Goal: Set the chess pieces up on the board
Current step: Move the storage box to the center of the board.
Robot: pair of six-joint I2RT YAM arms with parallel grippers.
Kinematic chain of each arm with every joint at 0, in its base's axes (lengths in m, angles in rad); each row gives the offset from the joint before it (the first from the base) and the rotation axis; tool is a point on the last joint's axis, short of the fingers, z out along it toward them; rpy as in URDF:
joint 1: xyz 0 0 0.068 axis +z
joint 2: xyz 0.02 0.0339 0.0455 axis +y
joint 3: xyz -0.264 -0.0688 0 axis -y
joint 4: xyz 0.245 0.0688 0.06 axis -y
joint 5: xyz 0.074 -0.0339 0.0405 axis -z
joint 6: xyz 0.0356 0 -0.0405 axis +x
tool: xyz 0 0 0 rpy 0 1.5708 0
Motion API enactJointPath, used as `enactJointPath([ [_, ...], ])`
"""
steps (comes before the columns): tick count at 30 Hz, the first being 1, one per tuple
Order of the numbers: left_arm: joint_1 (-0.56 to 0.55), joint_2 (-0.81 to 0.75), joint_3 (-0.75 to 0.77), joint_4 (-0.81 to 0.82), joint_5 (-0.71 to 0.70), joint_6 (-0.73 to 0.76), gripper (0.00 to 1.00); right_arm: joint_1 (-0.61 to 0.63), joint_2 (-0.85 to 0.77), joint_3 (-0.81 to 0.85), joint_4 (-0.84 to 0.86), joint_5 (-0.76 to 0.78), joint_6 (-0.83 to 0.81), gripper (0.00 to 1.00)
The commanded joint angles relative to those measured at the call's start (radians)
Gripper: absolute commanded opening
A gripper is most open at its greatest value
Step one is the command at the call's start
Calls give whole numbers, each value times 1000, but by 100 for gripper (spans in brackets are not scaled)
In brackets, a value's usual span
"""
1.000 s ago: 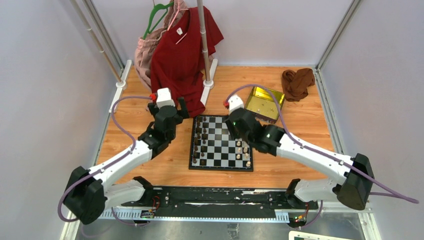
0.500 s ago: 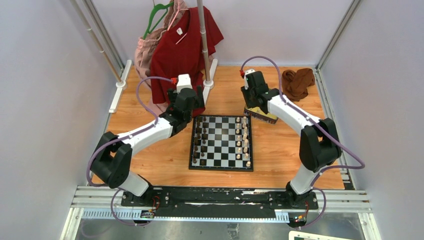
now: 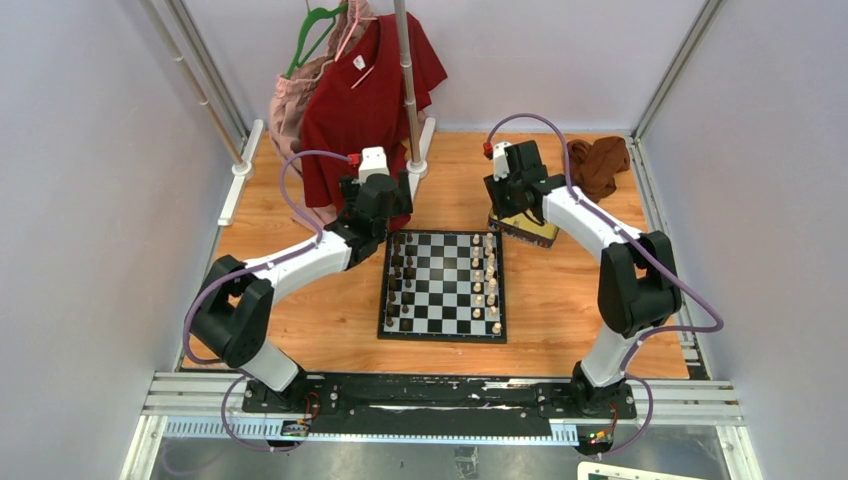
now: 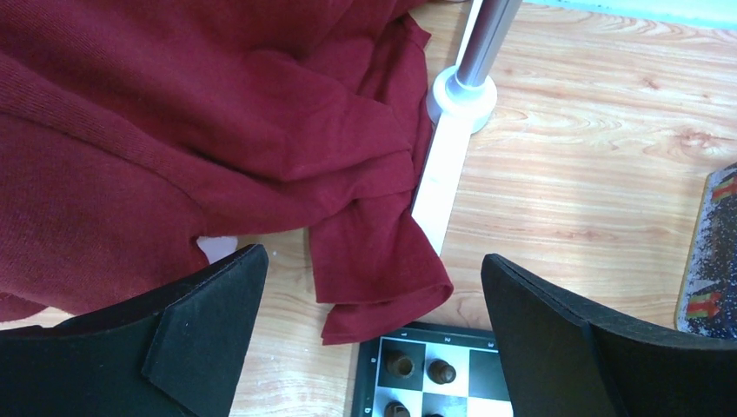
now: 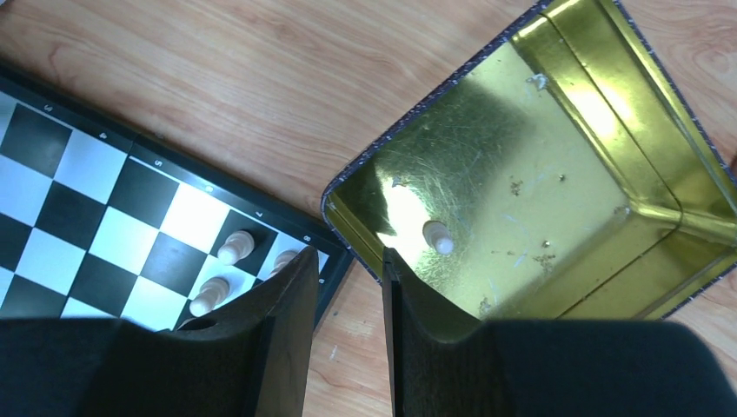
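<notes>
The board (image 3: 443,290) lies mid-table, with dark chess pieces (image 3: 400,280) down its left columns and cream ones (image 3: 487,285) down its right columns. My left gripper (image 3: 383,212) hovers just beyond the board's far-left corner (image 4: 382,365), open wide (image 4: 372,261), with nothing in it. A few dark pieces (image 4: 400,362) show below it. My right gripper (image 3: 513,208) hangs over the near rim of the gold tin (image 3: 530,230). Its fingers stand a narrow gap apart (image 5: 348,254), open and holding nothing. One cream piece (image 5: 437,236) lies inside the tin (image 5: 539,156). Cream pieces (image 5: 235,246) stand on the board's corner (image 5: 104,208).
A red shirt (image 3: 365,100) hangs from a rack, its hem (image 4: 374,261) draped on the table beside the board's corner. The rack's pole and white base (image 4: 461,95) stand just beyond. A brown cloth (image 3: 597,165) lies at the far right.
Both arms have swung away from the board's sides to its far end: the left to the far-left corner, the right over the tin. Jaws unchanged.
</notes>
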Motion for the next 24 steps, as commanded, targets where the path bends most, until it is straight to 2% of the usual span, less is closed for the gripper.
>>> enactJointPath([
  [1,-6,13,31,37,-3,5,100,-13,16,-25,-24,-66,-28,36],
  [18,-7,46,23,57,-4,3,100,-59,136,-35,4,-104,-18,33],
  [22,-6,64,32,60,-6,8,100,-71,171,-21,8,-112,-15,27],
  [24,-7,74,36,60,-9,12,100,-77,183,-16,11,-109,-12,20],
])
